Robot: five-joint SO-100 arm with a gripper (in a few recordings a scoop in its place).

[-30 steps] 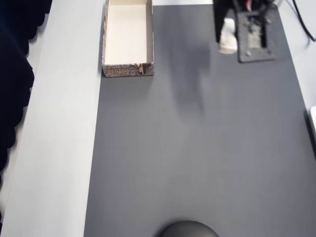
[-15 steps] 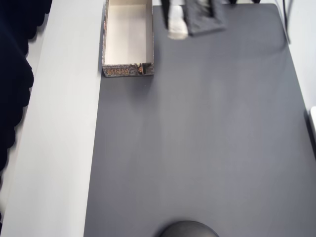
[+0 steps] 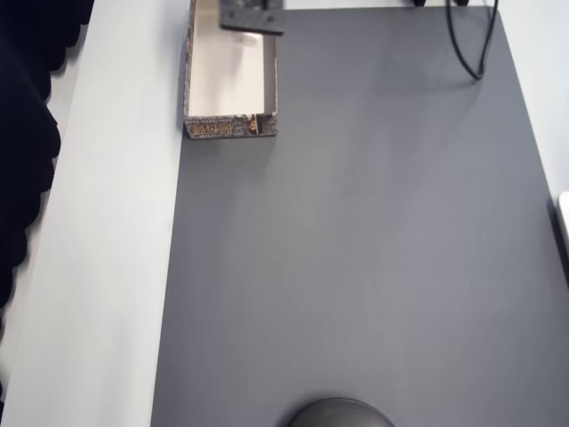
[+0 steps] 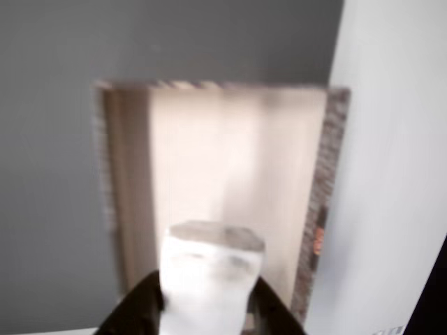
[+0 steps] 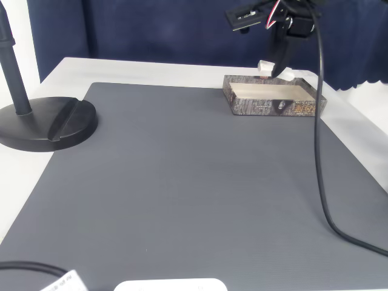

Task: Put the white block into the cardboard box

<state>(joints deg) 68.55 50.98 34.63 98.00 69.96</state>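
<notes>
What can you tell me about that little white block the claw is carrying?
The white block is small, matte and pale with rounded corners. The claw grips it from both sides, its lower end between the dark fingers. It hangs in the air above the open cardboard box, not touching it; the fixed view also shows it over the box.

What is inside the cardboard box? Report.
The cardboard box shows only bare cream floor. The gripper holds the white block above it, covering part of the floor.
</notes>
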